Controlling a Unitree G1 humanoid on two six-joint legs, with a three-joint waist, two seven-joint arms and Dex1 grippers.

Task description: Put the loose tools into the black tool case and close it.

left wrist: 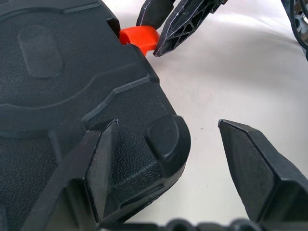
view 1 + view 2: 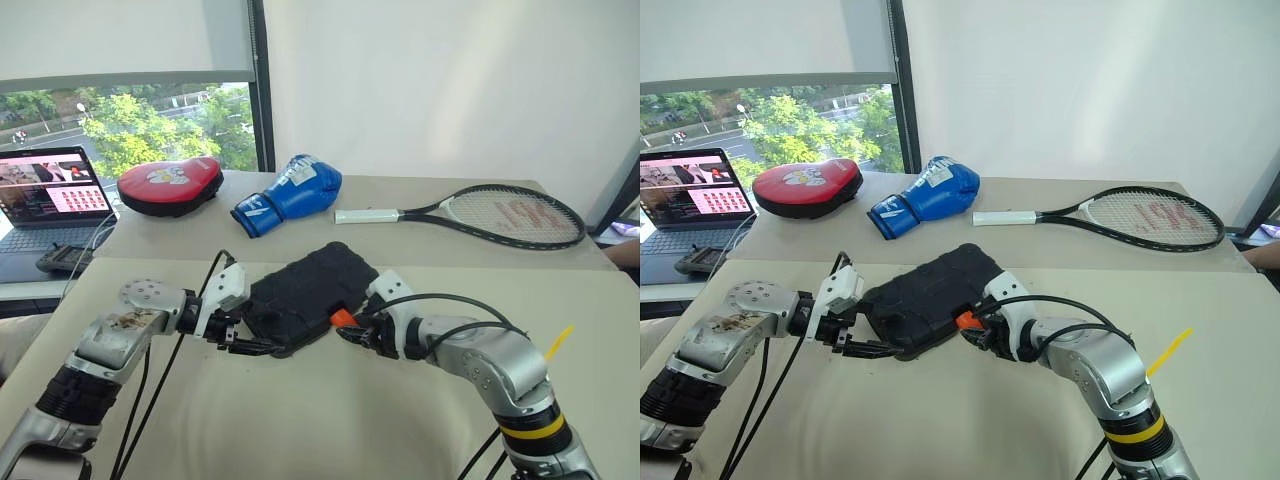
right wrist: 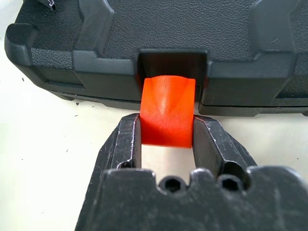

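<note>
The black tool case point(image 2: 305, 293) lies shut on the cream counter point(image 2: 330, 420) in front of me, its textured lid up, set at a slant between my two arms. Its small orange latch point(image 3: 167, 111) sticks out from the front edge, flipped outward from its notch.

My right gripper point(image 3: 167, 144) is clamped on that latch, one black finger pressed against each side of the orange tab. From my head I see the same thing: the right gripper point(image 2: 352, 331) sits at the near right edge of the case with the orange showing between its fingers.

My left gripper point(image 2: 243, 341) is at the case's near left corner, fingers spread apart. One finger point(image 1: 103, 168) lies over the rounded corner of the lid and the other hangs over bare counter just beside it, so nothing is squeezed.

Farther back lie a blue boxing glove point(image 2: 290, 194), a red punch pad point(image 2: 170, 185) and a tennis racket point(image 2: 480, 214). A laptop point(image 2: 50, 195) sits open at the far left.
</note>
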